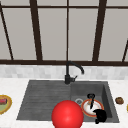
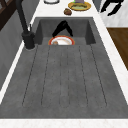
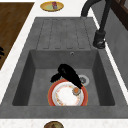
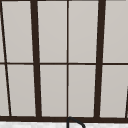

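Nearest the front camera, a red ball [image 1: 67, 114] floats in the air. Behind it, in the basin, lies a white plate [image 1: 89, 107] with an orange rim. 1 black hand, the left hand [image 1: 100, 115], hangs over the plate's near edge; its long fingers [image 3: 72, 76] reach across the plate, touching a small orange bit [image 3: 76, 90], spread rather than curled. On the counter [image 1: 10, 85] rest a yellow dish [image 1: 4, 103] and a brown lump [image 1: 119, 100].

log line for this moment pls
left hand open over plate in sink | right hand open, idle in air
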### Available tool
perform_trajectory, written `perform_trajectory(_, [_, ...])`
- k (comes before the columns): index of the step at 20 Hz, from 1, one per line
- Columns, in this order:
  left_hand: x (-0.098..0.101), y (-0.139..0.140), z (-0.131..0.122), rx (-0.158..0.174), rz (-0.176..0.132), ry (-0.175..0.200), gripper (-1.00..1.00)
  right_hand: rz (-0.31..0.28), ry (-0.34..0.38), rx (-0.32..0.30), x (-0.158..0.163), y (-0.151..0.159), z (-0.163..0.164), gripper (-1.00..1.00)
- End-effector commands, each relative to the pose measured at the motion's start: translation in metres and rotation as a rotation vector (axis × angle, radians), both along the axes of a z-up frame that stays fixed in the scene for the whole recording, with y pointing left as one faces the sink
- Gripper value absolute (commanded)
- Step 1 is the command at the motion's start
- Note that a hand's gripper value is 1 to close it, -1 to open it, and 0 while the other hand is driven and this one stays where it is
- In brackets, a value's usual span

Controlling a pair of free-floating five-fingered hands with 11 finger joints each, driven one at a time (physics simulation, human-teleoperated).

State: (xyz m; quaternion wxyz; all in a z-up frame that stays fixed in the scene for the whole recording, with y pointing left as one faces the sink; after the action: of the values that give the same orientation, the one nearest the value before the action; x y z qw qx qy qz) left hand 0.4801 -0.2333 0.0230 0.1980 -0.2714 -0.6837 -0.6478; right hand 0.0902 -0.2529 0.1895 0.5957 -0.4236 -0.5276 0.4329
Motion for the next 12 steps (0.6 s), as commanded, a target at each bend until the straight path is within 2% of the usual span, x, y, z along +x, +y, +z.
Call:
perform_trajectory(1, [0.009,0.008,-0.007,0.007,0.043,0.034,-1.0,0.0,0.0,0.0,0.0,0.0,0.0,0.0])
perform_trajectory(2, [0.011,0.008,-0.01,0.012,0.046,0.037,-1.0,0.0,0.0,0.0,0.0,0.0,0.0,0.0])
perform_trajectory(3, [0.005,0.004,-0.016,0.02,0.034,0.028,-1.0,0.0,0.0,0.0,0.0,0.0,0.0,0.0])
perform_trajectory(4, [0.0,0.0,-0.019,0.015,0.017,0.05,-1.0,0.0,0.0,0.0,0.0,0.0,0.0,0.0])
perform_trajectory(6, [-0.007,-0.002,-0.023,0.007,0.001,0.065,-1.0,0.0,0.0,0.0,0.0,0.0,0.0,0.0])
perform_trajectory(9, [0.005,0.001,-0.03,0.007,0.014,0.081,-1.0,0.0,0.0,0.0,0.0,0.0,0.0,0.0])
perform_trajectory(12, [0.02,0.001,-0.042,0.006,0.005,0.111,-1.0,0.0,0.0,0.0,0.0,0.0,0.0,0.0])
